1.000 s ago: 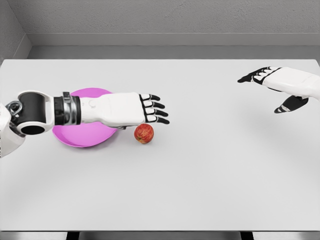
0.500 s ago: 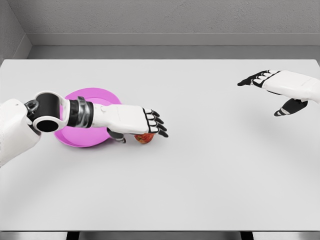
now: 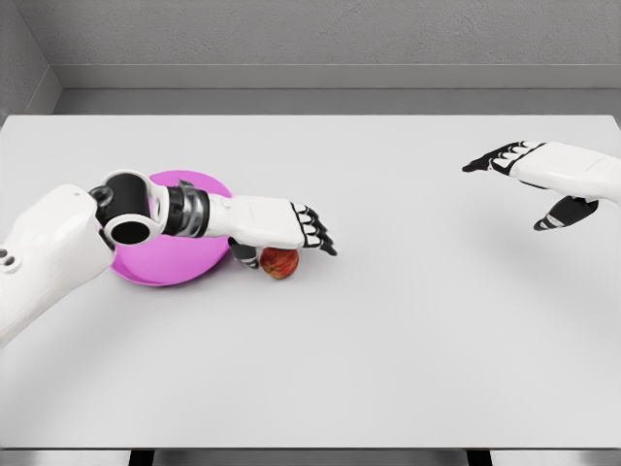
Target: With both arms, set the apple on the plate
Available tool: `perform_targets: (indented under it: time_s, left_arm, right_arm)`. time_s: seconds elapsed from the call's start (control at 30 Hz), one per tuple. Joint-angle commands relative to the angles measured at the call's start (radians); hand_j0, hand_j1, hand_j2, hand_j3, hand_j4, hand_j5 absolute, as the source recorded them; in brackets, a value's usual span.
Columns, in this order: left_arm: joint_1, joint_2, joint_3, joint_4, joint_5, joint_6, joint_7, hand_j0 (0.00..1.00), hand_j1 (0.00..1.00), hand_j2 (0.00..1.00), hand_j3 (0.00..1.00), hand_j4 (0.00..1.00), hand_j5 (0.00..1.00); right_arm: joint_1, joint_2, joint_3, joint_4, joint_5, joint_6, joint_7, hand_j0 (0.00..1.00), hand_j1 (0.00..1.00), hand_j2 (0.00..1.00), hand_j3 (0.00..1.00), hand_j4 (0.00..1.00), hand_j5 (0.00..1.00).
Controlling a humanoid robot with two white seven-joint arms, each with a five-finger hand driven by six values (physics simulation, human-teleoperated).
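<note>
The left hand (image 3: 291,229) has come lower over the apple (image 3: 279,262) within the last second; its fingers are stretched out above the fruit, the thumb beside it, not yet closed on it. The apple lies on the desk (image 3: 408,340), just beside the pink plate (image 3: 160,267), at its 3 o'clock. The right hand (image 3: 529,175) hovers apart, fingers spread, holding nothing. I judge the grasp is only beginning.
</note>
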State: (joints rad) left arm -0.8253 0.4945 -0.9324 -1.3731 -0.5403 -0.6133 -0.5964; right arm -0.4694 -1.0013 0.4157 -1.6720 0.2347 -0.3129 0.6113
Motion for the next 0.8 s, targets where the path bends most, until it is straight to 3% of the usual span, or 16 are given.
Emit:
perform_targets:
  time_s: [0.0,0.2,0.3,0.37,0.4,0.7,0.77]
  left_arm:
    - [0.0,-0.001,0.0,0.003,-0.004,0.002,0.0,1.0,1.0,1.0,1.0,1.0,1.0]
    - [0.0,0.006,0.001,0.002,0.003,0.002,-0.014,0.92,0.92,0.92,0.92,0.92,0.92]
    - [0.0,0.004,0.0,0.002,0.006,0.002,-0.014,0.83,0.83,0.83,0.83,0.83,0.83]
    - [0.0,0.006,0.0,0.002,0.005,0.002,-0.014,0.7,0.7,0.7,0.7,0.7,0.7]
    - [0.0,0.004,-0.002,0.002,0.003,0.002,-0.014,0.68,0.68,0.68,0.68,0.68,0.68]
    - [0.009,0.001,-0.005,-0.003,0.005,0.002,-0.014,0.67,0.67,0.67,0.67,0.67,0.67]
    - [0.011,0.001,-0.003,-0.003,0.005,0.002,-0.014,0.62,0.62,0.62,0.62,0.62,0.62]
  right_arm:
    - [0.0,-0.003,0.0,0.003,-0.003,0.001,0.0,1.0,1.0,1.0,1.0,1.0,1.0]
    - [0.0,-0.008,-0.002,0.001,-0.003,0.001,0.0,1.0,1.0,1.0,1.0,1.0,1.0]
    - [0.0,-0.008,-0.002,0.001,-0.003,0.001,0.0,1.0,1.0,1.0,1.0,1.0,1.0]
    - [0.0,-0.008,-0.002,0.001,-0.003,0.001,0.0,1.0,1.0,1.0,1.0,1.0,1.0]
    - [0.0,-0.008,-0.002,0.001,-0.003,0.001,0.0,1.0,1.0,1.0,1.0,1.0,1.0]
    - [0.037,-0.008,0.003,-0.037,-0.003,0.003,0.0,1.0,1.0,1.0,1.0,1.0,1.0]
    - [0.037,-0.008,0.002,-0.037,-0.003,0.003,0.0,1.0,1.0,1.0,1.0,1.0,1.0]
